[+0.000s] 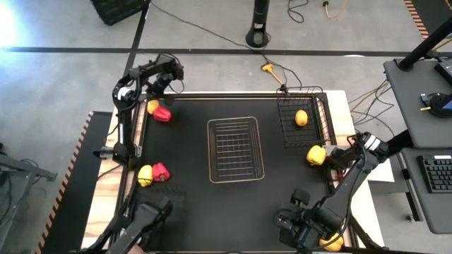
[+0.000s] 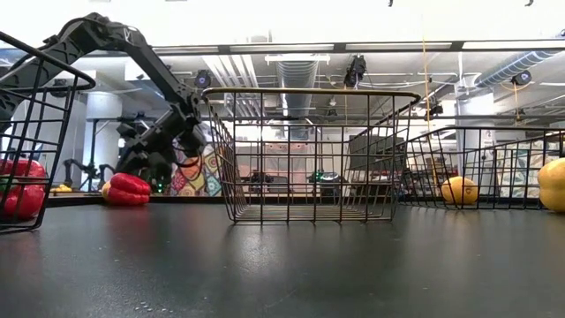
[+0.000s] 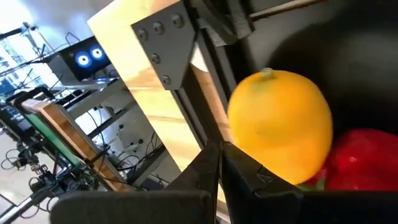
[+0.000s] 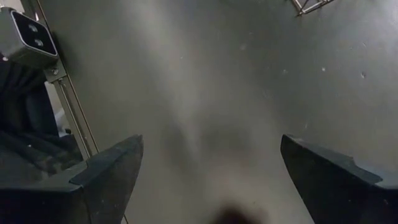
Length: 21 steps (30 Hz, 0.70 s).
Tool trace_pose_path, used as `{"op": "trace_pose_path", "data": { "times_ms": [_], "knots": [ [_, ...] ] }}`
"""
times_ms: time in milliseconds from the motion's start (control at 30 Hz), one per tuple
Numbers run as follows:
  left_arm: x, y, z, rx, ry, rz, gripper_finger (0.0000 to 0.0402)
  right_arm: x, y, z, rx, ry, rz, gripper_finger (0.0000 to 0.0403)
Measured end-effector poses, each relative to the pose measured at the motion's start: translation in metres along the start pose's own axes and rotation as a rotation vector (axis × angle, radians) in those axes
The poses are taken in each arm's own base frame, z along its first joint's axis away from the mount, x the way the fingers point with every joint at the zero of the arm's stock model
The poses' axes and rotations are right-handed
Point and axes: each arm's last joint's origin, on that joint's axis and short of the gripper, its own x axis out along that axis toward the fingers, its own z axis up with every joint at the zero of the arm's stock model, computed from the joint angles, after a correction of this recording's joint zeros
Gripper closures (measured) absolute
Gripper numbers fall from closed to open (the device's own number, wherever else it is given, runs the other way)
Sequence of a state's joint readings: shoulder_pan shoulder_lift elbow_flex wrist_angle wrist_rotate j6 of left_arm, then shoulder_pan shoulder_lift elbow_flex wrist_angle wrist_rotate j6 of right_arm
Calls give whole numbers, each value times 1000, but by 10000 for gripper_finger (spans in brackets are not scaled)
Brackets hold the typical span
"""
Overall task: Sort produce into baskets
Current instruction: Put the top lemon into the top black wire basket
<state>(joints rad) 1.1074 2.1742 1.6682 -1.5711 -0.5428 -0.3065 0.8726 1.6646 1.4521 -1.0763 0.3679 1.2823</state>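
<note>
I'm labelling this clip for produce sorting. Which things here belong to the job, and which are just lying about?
Job:
pale wire basket
black basket holding a lemon
yellow pepper
red pepper
left claw, shut
right claw, open

Lying about:
keyboard
pole base
black crate

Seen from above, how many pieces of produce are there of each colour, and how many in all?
Red peppers: 2
Yellow or yellow-orange pieces: 5
Total in view: 7
</note>
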Motion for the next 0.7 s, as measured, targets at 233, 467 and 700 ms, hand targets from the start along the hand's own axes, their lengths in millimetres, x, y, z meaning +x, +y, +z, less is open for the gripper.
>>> {"op": "trace_pose_path", "data": {
  "times_ms": [233, 467, 700],
  "knots": [
    [-3, -6, -1, 41, 2, -58, 401, 0, 0, 0, -18, 0, -1, 30],
    [-4, -9, -2, 84, 3, -85, 401, 0, 0, 0, -18, 0, -1, 30],
    [-30, -23, -5, 155, -79, -98, 401, 0, -2, 0, -32, 5, -15, 30]
  ]
}}
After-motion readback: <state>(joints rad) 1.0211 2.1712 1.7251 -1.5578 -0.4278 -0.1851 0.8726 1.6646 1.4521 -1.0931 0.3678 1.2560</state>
